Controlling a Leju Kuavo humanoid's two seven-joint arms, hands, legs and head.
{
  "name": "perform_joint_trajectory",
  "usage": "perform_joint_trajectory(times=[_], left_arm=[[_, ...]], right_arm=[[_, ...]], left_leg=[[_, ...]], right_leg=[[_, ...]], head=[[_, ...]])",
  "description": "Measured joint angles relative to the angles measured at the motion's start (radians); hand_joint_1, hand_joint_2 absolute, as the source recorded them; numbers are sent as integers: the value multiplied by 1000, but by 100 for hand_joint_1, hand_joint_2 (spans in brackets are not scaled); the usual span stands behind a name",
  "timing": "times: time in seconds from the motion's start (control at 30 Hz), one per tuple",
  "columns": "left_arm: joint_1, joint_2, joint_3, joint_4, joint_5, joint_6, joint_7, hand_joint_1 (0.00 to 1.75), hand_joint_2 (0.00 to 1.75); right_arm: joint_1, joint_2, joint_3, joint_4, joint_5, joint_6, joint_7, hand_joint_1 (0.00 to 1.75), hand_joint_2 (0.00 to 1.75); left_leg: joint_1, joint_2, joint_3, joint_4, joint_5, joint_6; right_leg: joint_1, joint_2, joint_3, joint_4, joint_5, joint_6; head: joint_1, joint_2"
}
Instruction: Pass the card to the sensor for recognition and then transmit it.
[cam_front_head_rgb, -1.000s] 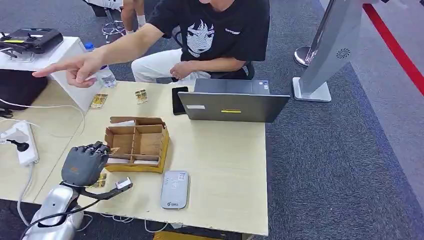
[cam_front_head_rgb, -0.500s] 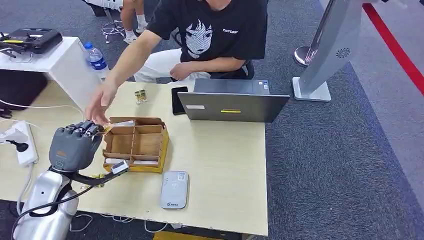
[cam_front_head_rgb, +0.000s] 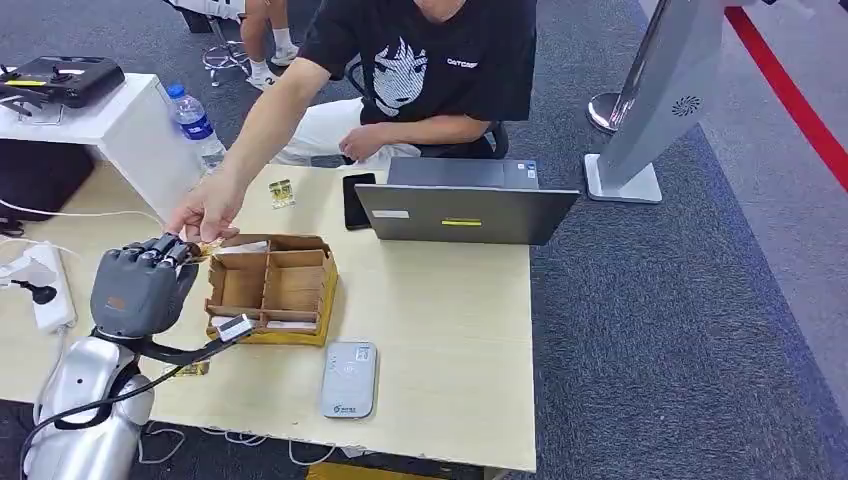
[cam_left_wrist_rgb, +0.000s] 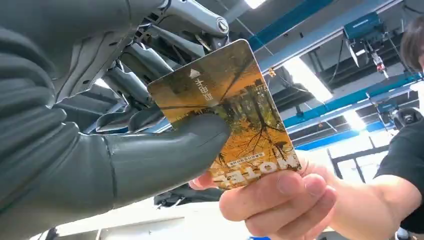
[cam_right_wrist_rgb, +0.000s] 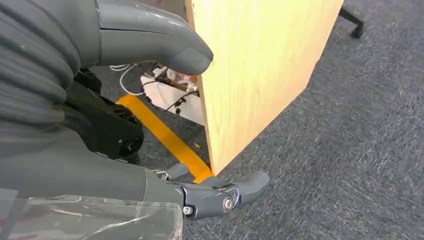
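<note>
- Orange card (cam_left_wrist_rgb: 230, 112) pinched between thumb and fingers of the left hand (cam_front_head_rgb: 140, 285), raised beside the cardboard box (cam_front_head_rgb: 272, 290)
- person's hand (cam_left_wrist_rgb: 280, 197) grips the card's far end
- right hand (cam_right_wrist_rgb: 100, 100) hangs spread, holding nothing, beside the table (cam_right_wrist_rgb: 255, 60)

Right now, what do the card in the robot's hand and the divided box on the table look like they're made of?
The card looks like glossy printed plastic: thin, rigid, rounded corners, with a sheen across its orange tree picture. The left hand pinches it while a person's hand holds its other end. The divided box looks like plain brown cardboard: matte, with thin slotted partitions and raw edges.
</note>
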Motion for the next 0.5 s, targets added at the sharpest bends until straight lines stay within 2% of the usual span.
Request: perform_joint_trajectory(times=[0.27, 0.37, 0.5], left_arm=[[30, -13, 6, -1, 12, 18, -9, 0, 175], [64, -40, 30, -26, 78, 24, -37, 0, 175], [132, -114, 87, -116, 242, 26, -99, 0, 175]], right_arm=[[1, 0, -2, 1, -20, -4, -4, 0, 175], [1, 0, 7, 0, -60, -24, -3, 0, 175], [1, -1, 40, -13, -153, -74, 6, 0, 175]], left_leg=[[0, 0, 0, 0, 0, 0], [0, 1, 0, 0, 0, 0], [0, 2, 0, 0, 0, 0]], right_leg=[[0, 0, 0, 0, 0, 0], [0, 1, 0, 0, 0, 0], [0, 2, -1, -1, 0, 0]], head=[[0, 0], [0, 0], [0, 0]])
